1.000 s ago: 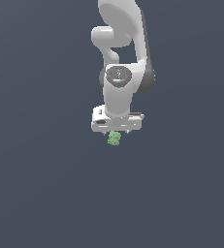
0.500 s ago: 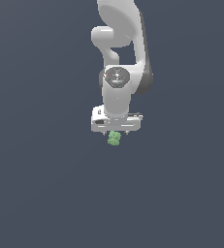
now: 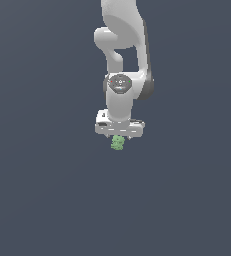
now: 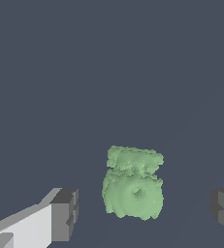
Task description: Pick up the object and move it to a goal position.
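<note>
Your hand [image 4: 141,210] is spread wide, with the object [image 4: 133,188] sitting between its fingers [image 4: 65,214], touching neither, directly beneath the hand [image 3: 119,136] in the exterior view.

My arm: white, hanging straight down, wrist vertical.
My pincer [image 3: 119,136]: pointing downward, jaws spread wide.
My fingertips [image 4: 65,214]: dark pads, well apart, nothing touching either.
</note>
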{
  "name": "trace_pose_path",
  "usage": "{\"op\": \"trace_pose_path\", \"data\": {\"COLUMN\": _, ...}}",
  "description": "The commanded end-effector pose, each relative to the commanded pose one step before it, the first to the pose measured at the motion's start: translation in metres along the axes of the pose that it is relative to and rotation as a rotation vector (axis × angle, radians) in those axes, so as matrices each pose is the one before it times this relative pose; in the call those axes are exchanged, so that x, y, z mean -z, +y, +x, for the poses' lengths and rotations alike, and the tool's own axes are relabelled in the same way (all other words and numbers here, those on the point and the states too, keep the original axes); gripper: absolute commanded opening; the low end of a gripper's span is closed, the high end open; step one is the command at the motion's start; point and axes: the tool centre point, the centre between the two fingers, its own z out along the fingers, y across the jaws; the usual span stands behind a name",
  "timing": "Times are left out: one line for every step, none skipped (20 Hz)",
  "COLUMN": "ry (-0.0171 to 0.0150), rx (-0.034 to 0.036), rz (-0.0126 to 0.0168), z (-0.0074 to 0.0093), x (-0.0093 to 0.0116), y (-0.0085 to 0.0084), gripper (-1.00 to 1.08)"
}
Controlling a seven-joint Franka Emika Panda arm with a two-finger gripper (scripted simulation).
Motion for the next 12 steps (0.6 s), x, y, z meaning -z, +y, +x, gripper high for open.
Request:
{"op": "trace_pose_path", "data": {"ry": 0.00986, "rx": -0.04197, "rz": -0.00006, "z": -0.00556, "x": -0.00797, "y": 0.00116, "gripper": 1.00}}
{"op": "trace_pose_path", "data": {"ry": 0.00310, "rx": -0.01353, "rz": 0.00002, "z": -0.00188, "x": -0.00252, "y": 0.00048, "gripper": 1.00}}
{"op": "trace_pose_path", "data": {"ry": 0.00278, "rx": -0.01211, "rz": 0.00004, "z": -0.00170, "x": -0.00223, "y": 0.00047, "gripper": 1.00}}
{"op": "trace_pose_path", "data": {"ry": 0.00246, "rx": -0.01068, "rz": 0.00005, "z": -0.00152, "x": -0.00194, "y": 0.00044, "gripper": 1.00}}
{"op": "trace_pose_path", "data": {"ry": 0.00213, "rx": -0.00928, "rz": 0.00005, "z": -0.00133, "x": -0.00167, "y": 0.00041, "gripper": 1.00}}
{"op": "trace_pose_path", "data": {"ry": 0.00181, "rx": -0.00785, "rz": 0.00005, "z": -0.00113, "x": -0.00140, "y": 0.00036, "gripper": 1.00}}
{"op": "trace_pose_path", "data": {"ry": 0.00148, "rx": -0.00642, "rz": 0.00005, "z": -0.00093, "x": -0.00113, "y": 0.00030, "gripper": 1.00}}
{"op": "trace_pose_path", "data": {"ry": 0.00115, "rx": -0.00499, "rz": 0.00004, "z": -0.00073, "x": -0.00088, "y": 0.00024, "gripper": 1.00}}
{"op": "trace_pose_path", "data": {"ry": 0.00082, "rx": -0.00356, "rz": 0.00003, "z": -0.00052, "x": -0.00062, "y": 0.00017, "gripper": 1.00}}
{"op": "trace_pose_path", "data": {"ry": 0.00049, "rx": -0.00213, "rz": 0.00002, "z": -0.00032, "x": -0.00037, "y": 0.00010, "gripper": 1.00}}
{"op": "trace_pose_path", "data": {"ry": 0.00016, "rx": -0.00067, "rz": 0.00001, "z": -0.00011, "x": -0.00013, "y": 0.00001, "gripper": 1.00}}
{"op": "trace_pose_path", "data": {"ry": -0.00169, "rx": 0.00458, "rz": -0.00022, "z": 0.00043, "x": 0.00051, "y": -0.00017, "gripper": 1.00}}
